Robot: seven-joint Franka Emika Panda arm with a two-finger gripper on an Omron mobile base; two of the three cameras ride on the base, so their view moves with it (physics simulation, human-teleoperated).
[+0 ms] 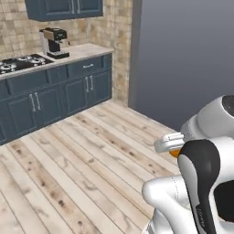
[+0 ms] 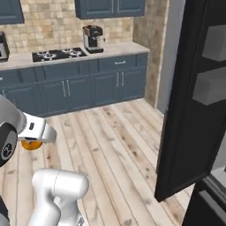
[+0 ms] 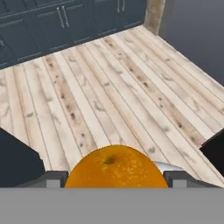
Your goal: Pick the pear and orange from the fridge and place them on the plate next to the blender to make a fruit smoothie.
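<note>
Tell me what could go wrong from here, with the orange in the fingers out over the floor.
1. The orange sits between the fingers above bare wooden floor; if the grip slips during the drive, it likely drops and rolls away.
2. The open fridge door stands close on the right; a wide swing or turn might clip it.
3. The orange fills the lower middle of the hand view, which may make the final approach harder to judge.
</note>
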